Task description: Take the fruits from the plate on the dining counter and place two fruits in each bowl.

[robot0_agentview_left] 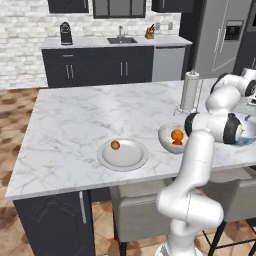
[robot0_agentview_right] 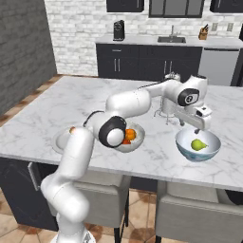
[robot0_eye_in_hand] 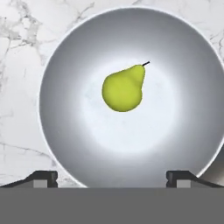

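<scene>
My gripper hangs open just above the light blue bowl, with nothing between its fingertips. In that bowl lies a yellow-green fruit, pear-shaped. The speckled bowl to the left of the blue one holds an orange fruit and a red-orange one beneath it. In the right base view my arm partly covers this bowl. A brownish-red fruit sits on the pale plate, near its left rim, on the marble dining counter.
A paper towel holder stands on the counter behind the bowls. Grey stools are tucked under the counter's near edge. A dark back counter with a sink and a coffee machine runs along the far wall.
</scene>
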